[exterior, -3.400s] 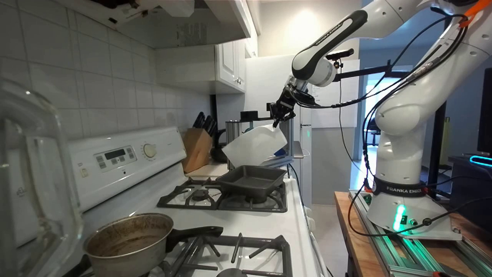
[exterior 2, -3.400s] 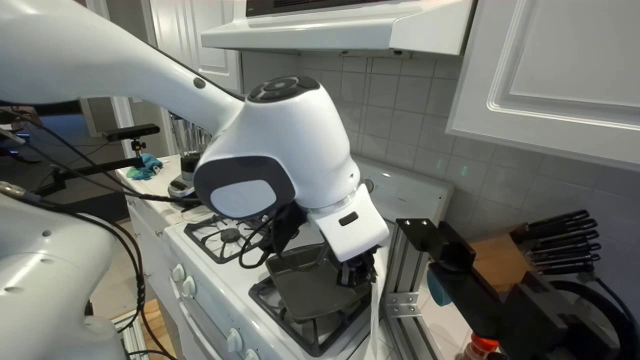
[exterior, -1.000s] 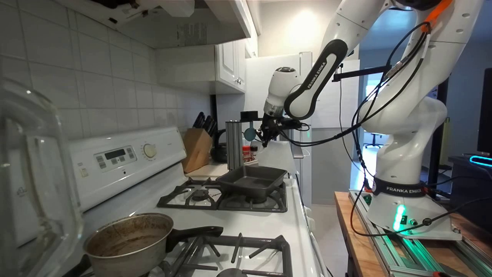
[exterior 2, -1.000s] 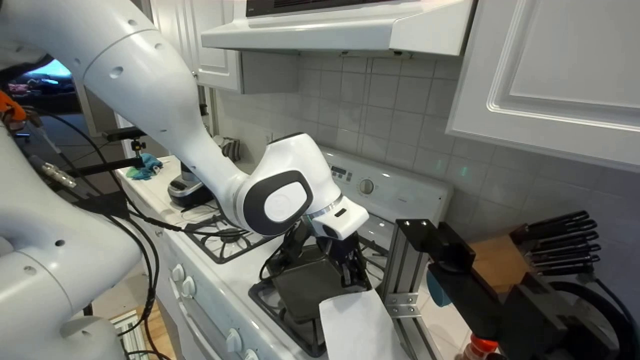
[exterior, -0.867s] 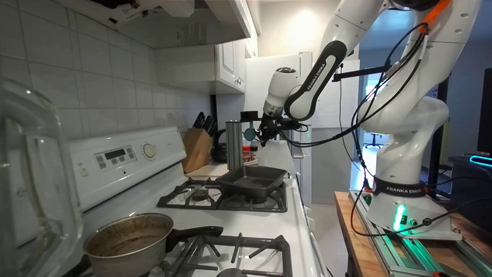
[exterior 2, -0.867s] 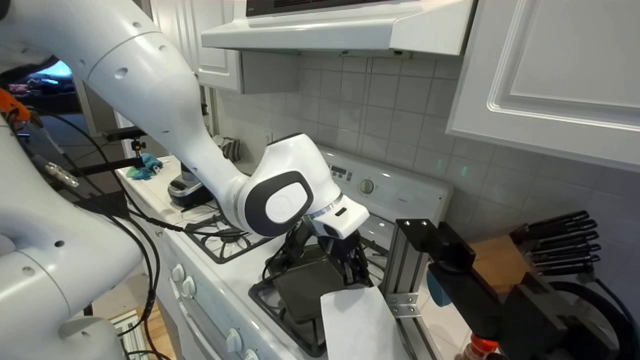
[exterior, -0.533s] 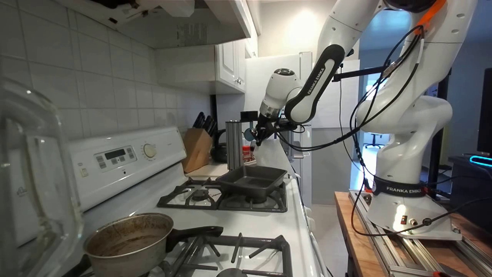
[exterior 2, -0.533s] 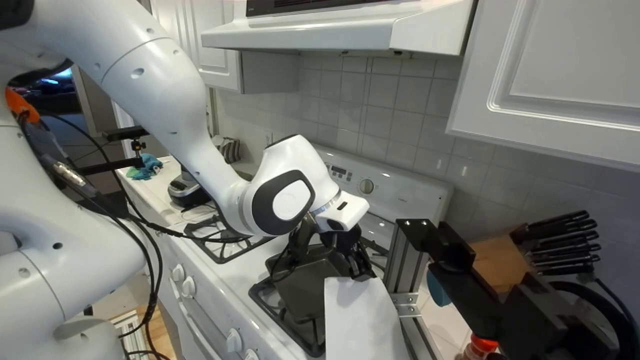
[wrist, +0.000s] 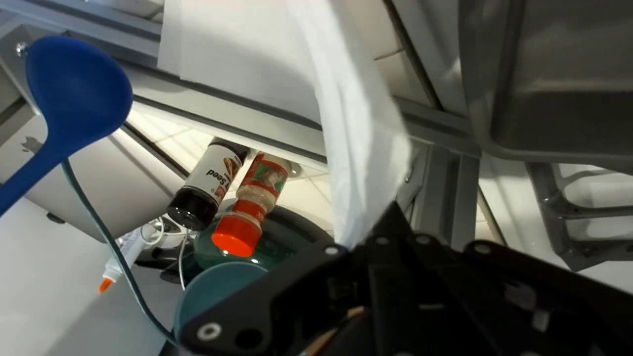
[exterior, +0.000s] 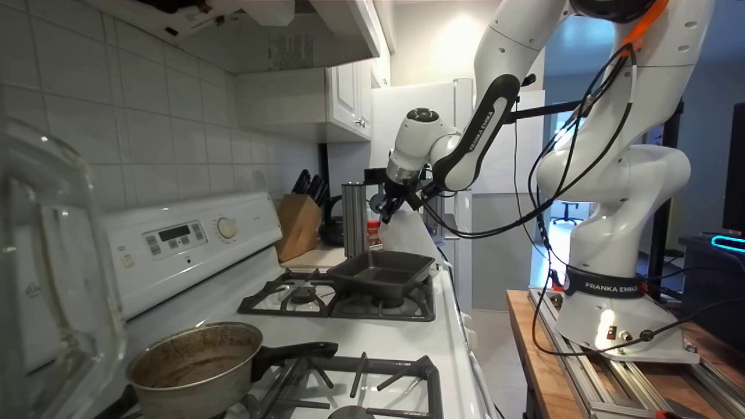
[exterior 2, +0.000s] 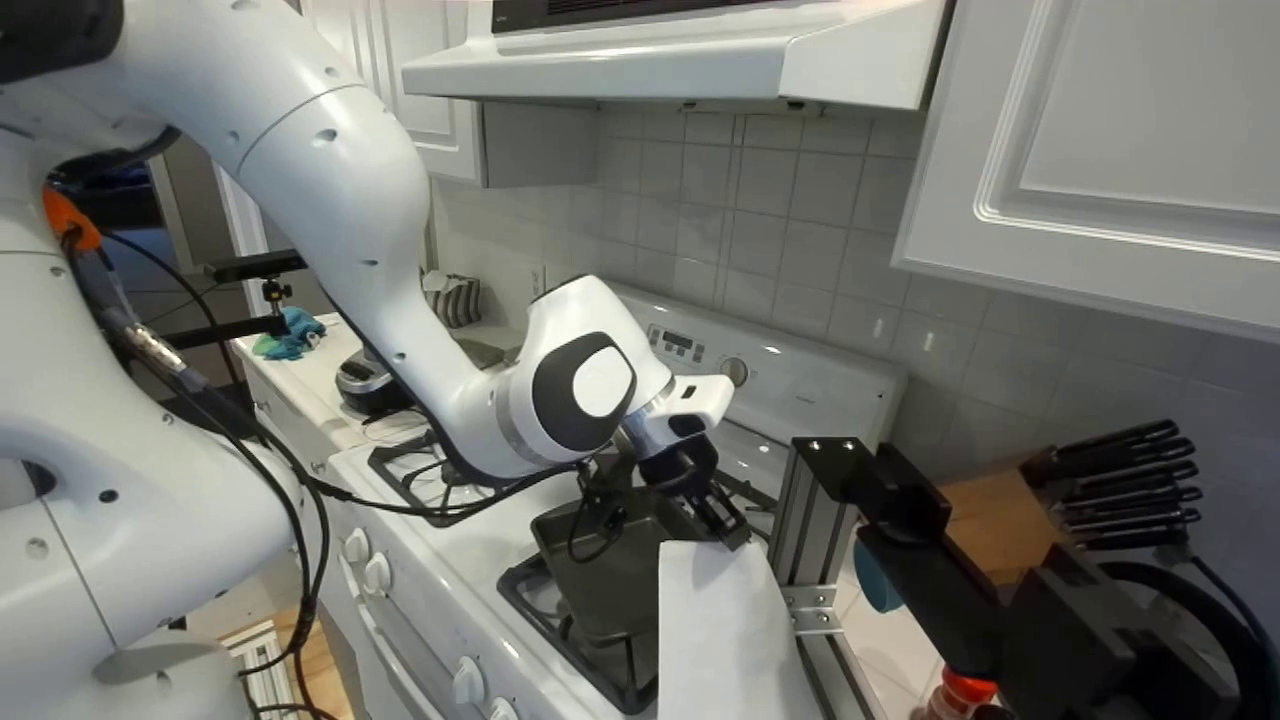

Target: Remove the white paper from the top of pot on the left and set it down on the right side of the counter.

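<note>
The white paper hangs from my gripper, which is shut on its top edge. In an exterior view the paper hangs just beyond the black griddle pan, over the counter beside the stove. My gripper also shows there, tilted down toward the counter. In the wrist view the fingertips are together and the creased paper runs up from them. The lower edge of the paper is hidden or out of view in the exterior views. The brownish pot sits uncovered on a near burner.
The griddle pan sits on the far burners. A metal post with a black bracket stands close to the gripper. A red-capped bottle, a blue ladle and a teal cup-shaped utensil are nearby. A knife block stands behind.
Over the last few seconds the gripper has come down and turned, carrying the paper. In the last second it has shifted toward the back wall and metal post, tilting further, with the paper following.
</note>
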Action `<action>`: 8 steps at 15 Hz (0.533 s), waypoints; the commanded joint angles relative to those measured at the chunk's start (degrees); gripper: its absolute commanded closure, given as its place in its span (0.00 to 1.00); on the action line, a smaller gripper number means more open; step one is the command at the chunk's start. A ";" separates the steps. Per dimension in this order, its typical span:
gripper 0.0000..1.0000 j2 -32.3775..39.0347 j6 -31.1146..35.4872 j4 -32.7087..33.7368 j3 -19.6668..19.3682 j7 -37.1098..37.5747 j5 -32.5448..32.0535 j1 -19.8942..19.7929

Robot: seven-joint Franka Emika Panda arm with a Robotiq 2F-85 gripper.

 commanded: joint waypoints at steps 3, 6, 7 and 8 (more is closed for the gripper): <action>1.00 -4.63 1.57 1.47 5.64 -4.70 -8.78 -6.17; 1.00 -7.45 4.03 1.61 7.85 -6.43 -13.46 -9.25; 1.00 -8.80 5.70 1.71 8.59 -6.70 -14.90 -10.36; 1.00 -10.42 8.29 1.73 9.54 -6.47 -16.22 -11.64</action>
